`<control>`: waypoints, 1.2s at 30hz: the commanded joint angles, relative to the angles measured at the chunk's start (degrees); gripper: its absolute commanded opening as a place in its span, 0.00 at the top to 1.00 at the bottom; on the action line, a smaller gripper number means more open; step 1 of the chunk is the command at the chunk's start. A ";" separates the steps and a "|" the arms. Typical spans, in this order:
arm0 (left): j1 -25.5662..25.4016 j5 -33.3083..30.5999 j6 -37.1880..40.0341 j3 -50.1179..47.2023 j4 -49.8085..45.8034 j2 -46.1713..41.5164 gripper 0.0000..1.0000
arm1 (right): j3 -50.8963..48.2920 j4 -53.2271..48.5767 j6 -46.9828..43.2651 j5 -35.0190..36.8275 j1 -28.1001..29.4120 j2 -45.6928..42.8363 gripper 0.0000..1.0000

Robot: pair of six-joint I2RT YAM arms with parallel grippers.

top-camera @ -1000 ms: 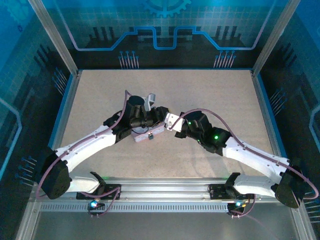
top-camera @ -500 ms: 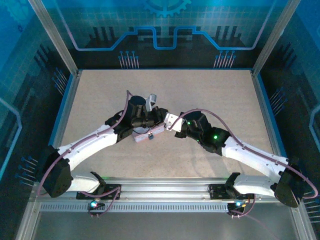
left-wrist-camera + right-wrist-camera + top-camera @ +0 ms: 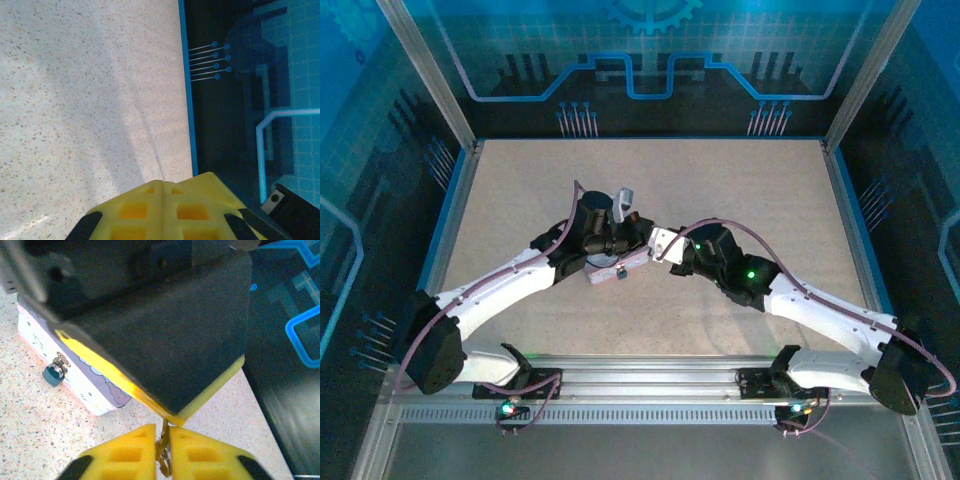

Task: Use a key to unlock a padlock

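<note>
surface: table (image 3: 740,190), pale beige with fine dark speckle, matte. soft grey shadow bands cross it in my left wrist view. a bright blue strip (image 3: 189,100) runs along its edge.

room: dark walls (image 3: 235,100) printed with light blue circuit lines and small pin-and-dot marks. silvery frame posts (image 3: 425,75) rise at the far corners. a ribbed metal rail (image 3: 640,385) lies along the near edge, where my two bases sit.

my left gripper (image 3: 161,200): yellow pads pressed together, one thin seam between them, facing across bare table toward the blue strip.

my right gripper (image 3: 161,432): yellow pads parting slightly around the key (image 3: 163,460), a thin brassy-dark sliver standing up out of the seam. its upper end reaches the yellow corner of my left gripper; i cannot tell whether they touch.

both arms meet near the middle of the table, over the tin (image 3: 85,382), a pale lilac box with cloud print lying flat on the surface.

the padlock (image 3: 52,374): small, dark blue, silvery shackle, hanging at the clasp on the tin's side wall, body down at the table. it is apart from the key and to its left in my right wrist view.
</note>
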 commanded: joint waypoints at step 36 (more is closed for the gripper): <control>5.35 -8.82 -27.11 11.13 -38.63 -7.44 1.00 | -3.36 16.53 -0.06 -17.54 -2.73 1.22 0.51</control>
